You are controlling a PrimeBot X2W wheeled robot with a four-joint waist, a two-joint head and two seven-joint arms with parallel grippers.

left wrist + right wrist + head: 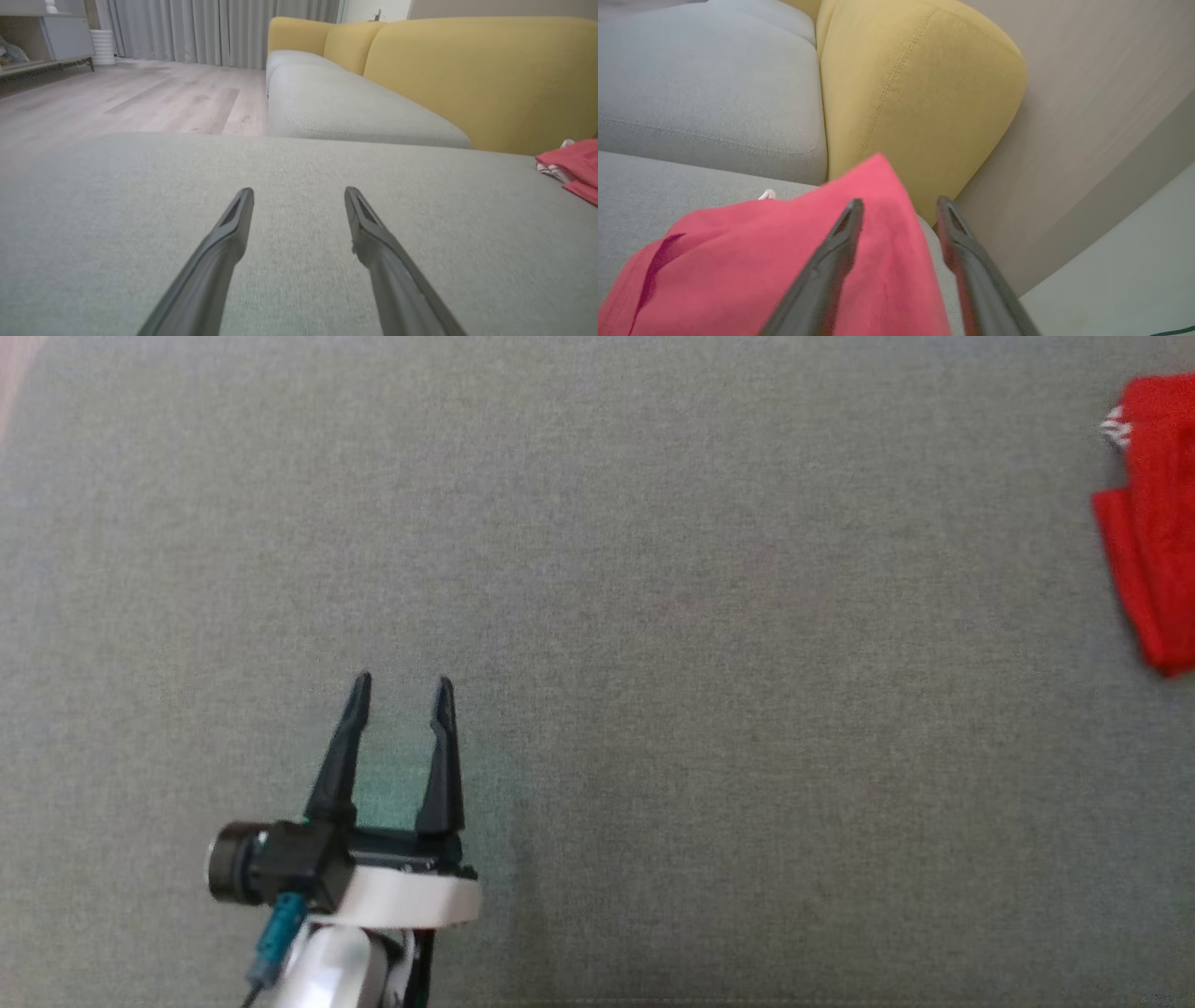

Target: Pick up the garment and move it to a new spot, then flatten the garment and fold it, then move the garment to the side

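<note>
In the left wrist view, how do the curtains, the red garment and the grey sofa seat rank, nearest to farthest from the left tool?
1. red garment: right, on the grey surface under the left tool.
2. grey sofa seat: ahead, beyond that surface's edge.
3. curtains: far back, left of centre.

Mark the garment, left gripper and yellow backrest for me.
garment (pixel 1158 523), head view, middle of the red cloth
left gripper (pixel 403 683), head view, between its fingertips
yellow backrest (pixel 915 93), right wrist view, cushion face

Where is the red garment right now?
The red garment lies at the far right edge of the head view on the grey cushion, beside the yellow sofa back, with the right gripper over its corner.
</note>
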